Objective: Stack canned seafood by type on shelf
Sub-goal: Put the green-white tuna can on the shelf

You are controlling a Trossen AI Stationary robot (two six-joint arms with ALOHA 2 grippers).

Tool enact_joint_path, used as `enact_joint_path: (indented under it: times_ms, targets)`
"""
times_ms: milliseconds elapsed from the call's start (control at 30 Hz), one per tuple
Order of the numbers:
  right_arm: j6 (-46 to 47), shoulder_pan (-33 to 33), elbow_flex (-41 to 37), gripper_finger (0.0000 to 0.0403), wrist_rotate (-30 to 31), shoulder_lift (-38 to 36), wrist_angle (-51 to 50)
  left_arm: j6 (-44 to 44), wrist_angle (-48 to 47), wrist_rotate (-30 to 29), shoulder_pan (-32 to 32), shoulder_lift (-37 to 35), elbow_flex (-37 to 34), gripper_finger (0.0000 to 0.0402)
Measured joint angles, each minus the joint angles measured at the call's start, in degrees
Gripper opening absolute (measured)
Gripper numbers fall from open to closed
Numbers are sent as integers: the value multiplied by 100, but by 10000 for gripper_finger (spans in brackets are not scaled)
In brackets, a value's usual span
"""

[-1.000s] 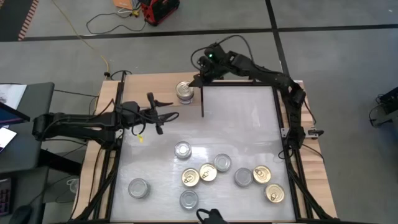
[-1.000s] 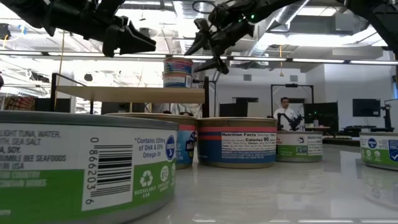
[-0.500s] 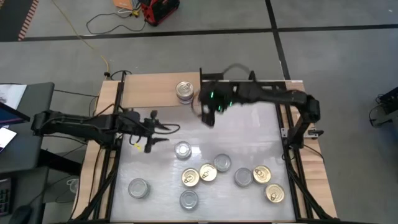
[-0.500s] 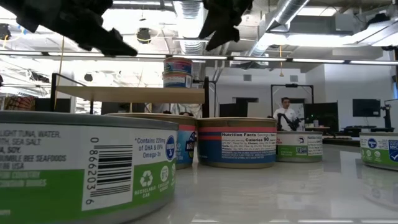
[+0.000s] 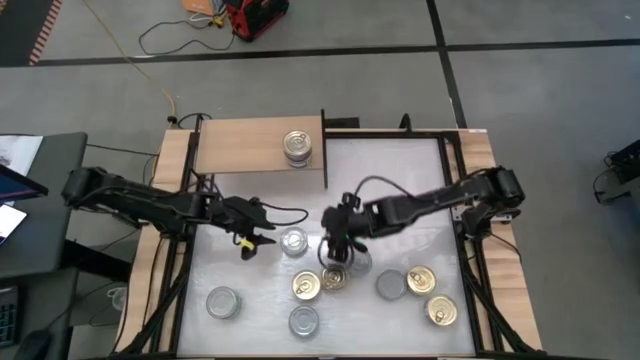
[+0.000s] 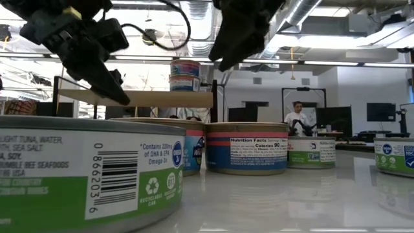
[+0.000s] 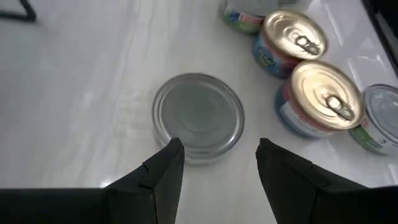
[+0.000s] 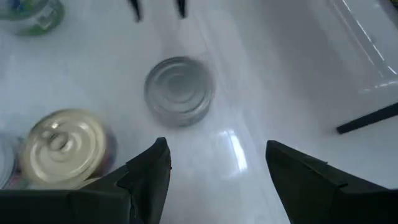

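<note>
Silver-lidded tin [image 5: 293, 241] is sitting mid-table between both grippers; we are seeing the left gripper [image 5: 252, 243], fingers open and empty, just left of it, nearer than the open right gripper [image 5: 336, 250], which is hovering empty beside the gold-lidded tins [image 5: 320, 281].

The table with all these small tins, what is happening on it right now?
Two dark robot arms are sorting short round metal tins onto a light wooden shelf, where two tins already stand stacked beside its dark upright panel. The left gripper is open and empty, close to a silver-lidded tin on the white tabletop. The right gripper, also open and empty, hangs over the loose cluster, near a gold-lidded tin. Nothing is held at this moment.
</note>
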Motion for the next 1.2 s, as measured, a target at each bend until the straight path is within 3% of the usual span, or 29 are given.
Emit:
enact_joint_path:
  times_ms: [100,300,533,767,900,1000,1200]
  targets:
    - [19,186,-389,286,31,0,207,-42,157,-336,-252,70,-16,190]
    - [9,13,-1326,285,51,-184,1144,304,1599,-956,-768,-29,-510,190]
    - [-679,-133,-2066,285,319,-682,2056,-412,1294,-1389,-677,11,-713,190]
    - [-1196,-449,-2997,285,214,-1099,3189,-1066,1027,-1353,-504,23,-715,184]
    - [-1685,-578,-3430,285,165,-1193,3657,-1114,1097,-1861,-504,21,-715,183]
    - [-1769,-845,-3902,285,127,-1199,4234,-1116,1084,-2196,-502,21,-715,183]
    - [-1451,-1077,-4371,285,-359,-1229,5079,-1185,1086,-2127,-502,21,-715,183]
